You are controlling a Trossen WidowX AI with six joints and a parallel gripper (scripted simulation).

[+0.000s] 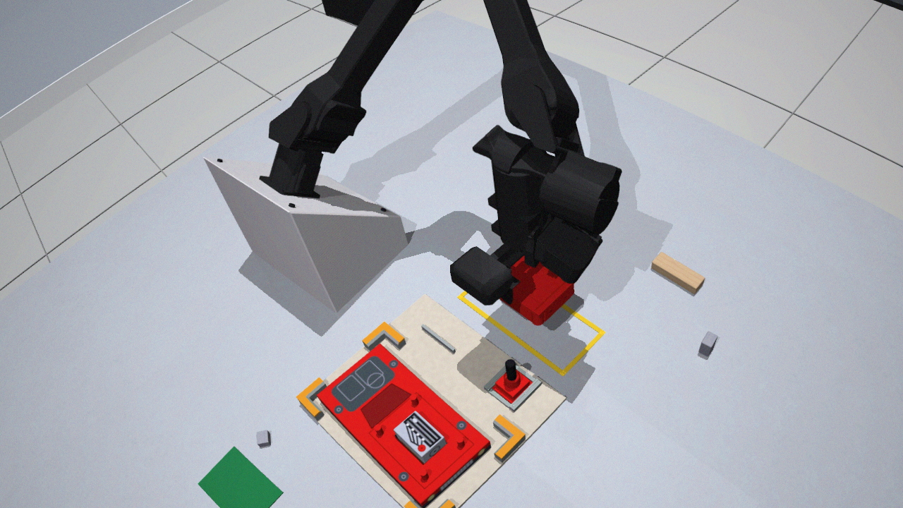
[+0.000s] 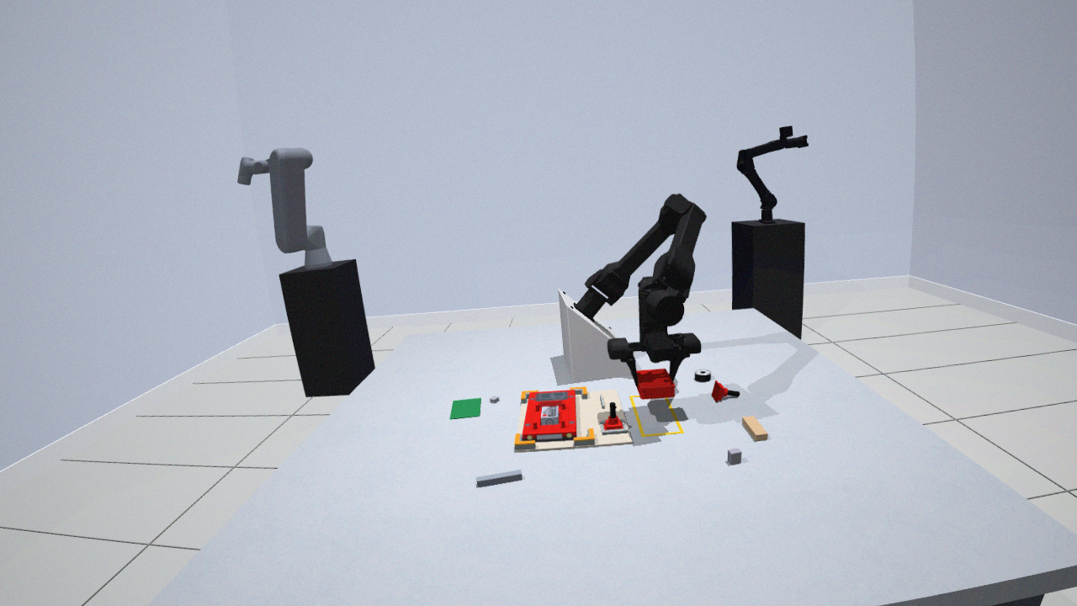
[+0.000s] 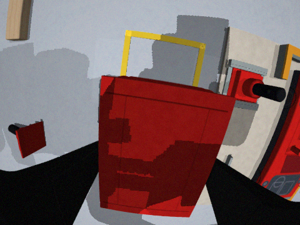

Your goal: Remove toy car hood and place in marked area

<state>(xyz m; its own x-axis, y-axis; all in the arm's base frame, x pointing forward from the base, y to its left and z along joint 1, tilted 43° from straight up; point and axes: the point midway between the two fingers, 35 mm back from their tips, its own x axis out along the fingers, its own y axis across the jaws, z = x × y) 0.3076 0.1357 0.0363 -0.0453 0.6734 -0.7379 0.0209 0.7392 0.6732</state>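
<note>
My gripper [image 1: 536, 283] [image 2: 654, 376] [image 3: 155, 154] is shut on the red hood [image 1: 542, 296] [image 2: 655, 385] [image 3: 162, 125], one finger on each side. The hood is in the air, roughly level, over the back part of the marked area, a yellow outline [image 1: 583, 353] [image 2: 660, 433] [image 3: 125, 54] on the table. Its shadow falls on the table below. The hood hides part of the outline in the top view and the wrist view. The red toy car [image 1: 386, 404] [image 2: 536, 425] [image 3: 273, 169] sits between orange corner brackets, its silver engine [image 1: 420, 435] uncovered.
A red base with a black upright lever [image 1: 511, 371] [image 2: 612, 411] [image 3: 269, 92] stands on the beige board, near the outline. A loose red piece [image 2: 718, 391] [image 3: 31, 140], a wooden block [image 1: 677, 273] [image 2: 754, 427] [image 3: 19, 20] and a wheel [image 2: 702, 374] lie beyond the outline.
</note>
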